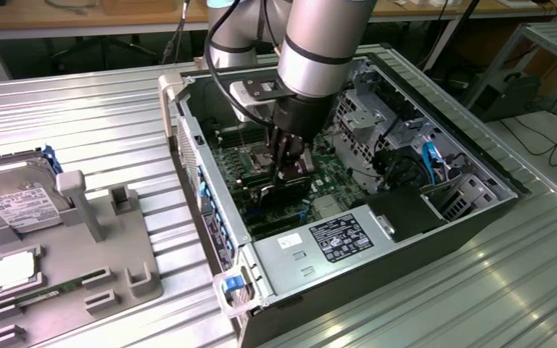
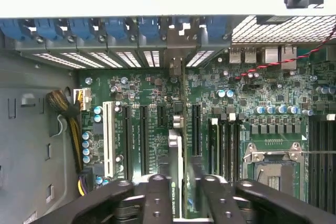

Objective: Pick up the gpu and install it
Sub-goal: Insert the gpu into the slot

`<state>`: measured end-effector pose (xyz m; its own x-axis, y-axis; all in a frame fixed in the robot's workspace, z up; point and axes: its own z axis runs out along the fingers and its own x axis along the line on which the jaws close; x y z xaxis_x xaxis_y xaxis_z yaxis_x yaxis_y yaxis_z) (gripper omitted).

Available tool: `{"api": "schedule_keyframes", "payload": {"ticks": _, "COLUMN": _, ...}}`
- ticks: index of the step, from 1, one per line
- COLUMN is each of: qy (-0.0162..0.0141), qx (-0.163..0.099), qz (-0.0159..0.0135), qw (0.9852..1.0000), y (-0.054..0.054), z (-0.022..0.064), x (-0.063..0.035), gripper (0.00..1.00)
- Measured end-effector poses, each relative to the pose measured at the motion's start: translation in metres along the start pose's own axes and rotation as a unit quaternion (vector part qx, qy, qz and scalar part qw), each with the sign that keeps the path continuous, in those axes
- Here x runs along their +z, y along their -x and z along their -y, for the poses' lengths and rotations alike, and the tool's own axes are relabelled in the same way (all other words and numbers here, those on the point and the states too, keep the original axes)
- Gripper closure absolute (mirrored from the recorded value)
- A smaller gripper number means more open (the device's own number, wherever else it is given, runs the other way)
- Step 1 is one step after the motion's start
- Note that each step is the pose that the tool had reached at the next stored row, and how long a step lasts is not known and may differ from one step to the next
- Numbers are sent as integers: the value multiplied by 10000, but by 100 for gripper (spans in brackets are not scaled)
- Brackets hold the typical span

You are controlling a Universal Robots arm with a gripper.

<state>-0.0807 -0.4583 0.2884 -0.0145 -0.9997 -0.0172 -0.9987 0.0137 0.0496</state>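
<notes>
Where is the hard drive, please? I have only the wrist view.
Observer: The hard drive sits in a grey fixture at the exterior view's left, outside the case.
Operator: Does that fixture hold anything else?
Observer: Yes, a memory stick lies in it too.
Operator: How does the case lie?
Observer: On its side, open side up, on a ribbed metal table.

My arm [image 1: 322, 43] is a silvery-grey cylinder ringed by a black band, with a black cable looping beside it. Below sits a dark wrist housing, and my gripper [image 1: 291, 163] is black, its fingers [image 2: 157, 198] apparently studded with small screw holes.
</notes>
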Motion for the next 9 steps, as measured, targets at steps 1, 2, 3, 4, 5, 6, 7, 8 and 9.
{"api": "schedule_keyframes", "payload": {"ticks": 1, "qy": 0, "qx": 0, "qz": 0, "qw": 10000, "y": 0, "z": 0, "x": 0, "gripper": 80}}
{"api": "schedule_keyframes", "payload": {"ticks": 2, "qy": 0, "qx": 0, "qz": 0, "qw": 10000, "y": 0, "z": 0, "x": 0, "gripper": 85}}
{"api": "schedule_keyframes", "payload": {"ticks": 3, "qy": 0, "qx": 0, "qz": -1, "qw": 10000, "y": 0, "z": 0, "x": -1, "gripper": 85}}
{"api": "schedule_keyframes", "payload": {"ticks": 4, "qy": 0, "qx": 0, "qz": 0, "qw": 10000, "y": 0, "z": 0, "x": 0, "gripper": 85}}
{"api": "schedule_keyframes", "payload": {"ticks": 5, "qy": 0, "qx": 0, "qz": 0, "qw": 10000, "y": 0, "z": 0, "x": -1, "gripper": 89}}
{"api": "schedule_keyframes", "payload": {"ticks": 6, "qy": 0, "qx": 0, "qz": -1, "qw": 10000, "y": 0, "z": 0, "x": -1, "gripper": 89}}
{"api": "schedule_keyframes", "payload": {"ticks": 7, "qy": 0, "qx": 0, "qz": -1, "qw": 10000, "y": 0, "z": 0, "x": -1, "gripper": 89}}
{"api": "schedule_keyframes", "payload": {"ticks": 8, "qy": 0, "qx": 0, "qz": -1, "qw": 10000, "y": 0, "z": 0, "x": -1, "gripper": 89}}
{"api": "schedule_keyframes", "payload": {"ticks": 9, "qy": 0, "qx": 0, "qz": -1, "qw": 10000, "y": 0, "z": 0, "x": -1, "gripper": 89}}
